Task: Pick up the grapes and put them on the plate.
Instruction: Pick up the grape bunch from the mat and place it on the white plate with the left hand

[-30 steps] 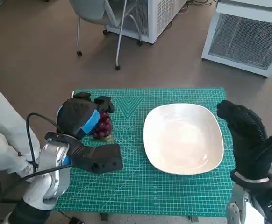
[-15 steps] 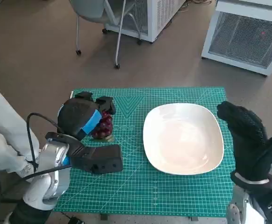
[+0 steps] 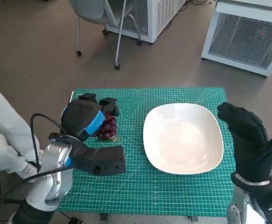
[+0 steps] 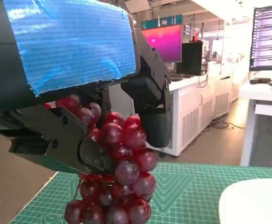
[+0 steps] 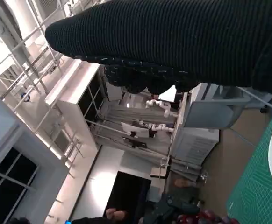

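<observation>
A bunch of dark red grapes (image 3: pixel 109 128) hangs in my left hand (image 3: pixel 85 117) over the left part of the green mat. The left wrist view shows the grapes (image 4: pixel 116 170) gripped between the black fingers (image 4: pixel 70 140), lifted just above the mat. The white plate (image 3: pixel 182 137) lies to the right of them, with nothing on it. My right hand (image 3: pixel 250 140) in its black glove stands upright beyond the plate's right edge, fingers spread, holding nothing. The grapes (image 5: pixel 199 217) show small at the bottom edge of the right wrist view.
The green cutting mat (image 3: pixel 150 186) covers the small table. A chair (image 3: pixel 103 18) and white cabinets (image 3: pixel 248 32) stand on the floor behind. A person's pale sleeve (image 3: pixel 5 135) is at the left edge.
My left hand with the grapes has shifted slightly right toward the plate. The right hand has stayed where it was.
</observation>
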Available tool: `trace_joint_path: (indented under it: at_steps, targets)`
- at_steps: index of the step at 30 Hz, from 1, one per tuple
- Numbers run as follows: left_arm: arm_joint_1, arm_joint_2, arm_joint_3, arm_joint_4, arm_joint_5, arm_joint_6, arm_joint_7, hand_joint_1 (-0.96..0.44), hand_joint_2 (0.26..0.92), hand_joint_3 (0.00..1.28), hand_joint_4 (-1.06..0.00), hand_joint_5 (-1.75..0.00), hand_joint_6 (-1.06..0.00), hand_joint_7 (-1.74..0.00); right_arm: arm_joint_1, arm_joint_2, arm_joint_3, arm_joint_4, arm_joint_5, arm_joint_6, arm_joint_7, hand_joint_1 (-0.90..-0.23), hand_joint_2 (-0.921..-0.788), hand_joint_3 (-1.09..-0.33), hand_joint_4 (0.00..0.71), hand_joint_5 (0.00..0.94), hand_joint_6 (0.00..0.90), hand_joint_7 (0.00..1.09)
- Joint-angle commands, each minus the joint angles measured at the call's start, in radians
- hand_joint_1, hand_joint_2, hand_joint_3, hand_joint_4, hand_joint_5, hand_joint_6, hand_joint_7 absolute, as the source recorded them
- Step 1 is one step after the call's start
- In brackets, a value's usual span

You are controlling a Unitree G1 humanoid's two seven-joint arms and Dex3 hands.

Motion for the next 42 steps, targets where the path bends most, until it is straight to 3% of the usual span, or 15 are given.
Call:
trace_joint_path:
  at_steps: [1,7,14,18,21,23,27,31,38,42]
  targets:
    - [-0.078,-0.041,-0.018,-0.075,0.037,0.015,-0.044,0.0,0.911,0.07,-0.67,-1.17,-0.68,-1.14,0.025,0.003,-0.004,0.01,0.003,0.013,-0.005,-0.474,-0.921,-0.55,0.653,0.0,0.302,0.71]
    - [-0.166,-0.098,-0.039,-0.111,0.049,-0.002,-0.079,0.0,0.918,0.1,-0.62,-1.22,-0.63,-1.19,0.027,0.008,-0.003,0.017,-0.004,0.006,-0.007,-0.473,-0.921,-0.551,0.653,0.0,0.299,0.71]
    - [-0.287,-0.161,-0.057,-0.099,0.011,-0.073,-0.084,0.0,0.898,0.26,-0.48,-1.39,-0.49,-1.35,0.036,0.013,0.001,0.011,-0.008,0.002,-0.01,-0.472,-0.921,-0.553,0.653,0.0,0.296,0.72]
    - [-0.359,-0.198,-0.063,-0.062,-0.029,-0.119,-0.082,0.0,0.704,0.64,-0.43,-1.56,-0.48,-1.42,0.042,0.013,0.0,0.004,-0.008,0.001,-0.012,-0.472,-0.921,-0.554,0.653,0.0,0.293,0.72]
    - [-0.39,-0.213,-0.067,-0.039,-0.041,-0.145,-0.079,0.01,0.623,0.76,-0.42,-1.68,-0.59,-1.25,0.047,0.013,0.0,-0.001,-0.006,0.001,-0.012,-0.473,-0.921,-0.554,0.653,0.0,0.291,0.73]
    - [-0.414,-0.224,-0.079,-0.021,-0.037,-0.164,-0.074,0.01,0.628,0.75,-0.42,-1.69,-0.59,-1.22,0.053,0.014,-0.001,-0.007,-0.005,0.001,-0.013,-0.476,-0.921,-0.553,0.653,0.0,0.29,0.73]
    - [-0.455,-0.255,-0.102,0.007,-0.006,-0.154,-0.08,0.01,0.744,0.58,-0.42,-1.55,-0.48,-1.37,0.064,0.015,-0.003,-0.019,-0.005,0.0,-0.018,-0.48,-0.921,-0.551,0.653,0.0,0.288,0.73]
    - [-0.475,-0.3,-0.125,0.019,0.033,-0.105,-0.092,0.0,0.793,0.52,-0.4,-1.51,-0.42,-1.45,0.077,0.016,-0.005,-0.031,-0.009,0.0,-0.028,-0.48,-0.921,-0.551,0.653,0.0,0.286,0.74]
    - [-0.472,-0.33,-0.121,0.037,0.004,-0.102,-0.106,0.0,0.726,0.66,-0.38,-1.56,-0.39,-1.53,0.097,0.022,-0.005,-0.051,-0.019,0.0,-0.049,-0.478,-0.921,-0.553,0.651,0.002,0.281,0.74]
    - [-0.468,-0.33,-0.122,0.042,-0.006,-0.11,-0.114,0.0,0.745,0.67,-0.34,-1.6,-0.34,-1.57,0.105,0.026,-0.005,-0.062,-0.026,0.001,-0.061,-0.478,-0.921,-0.552,0.651,0.003,0.28,0.75]
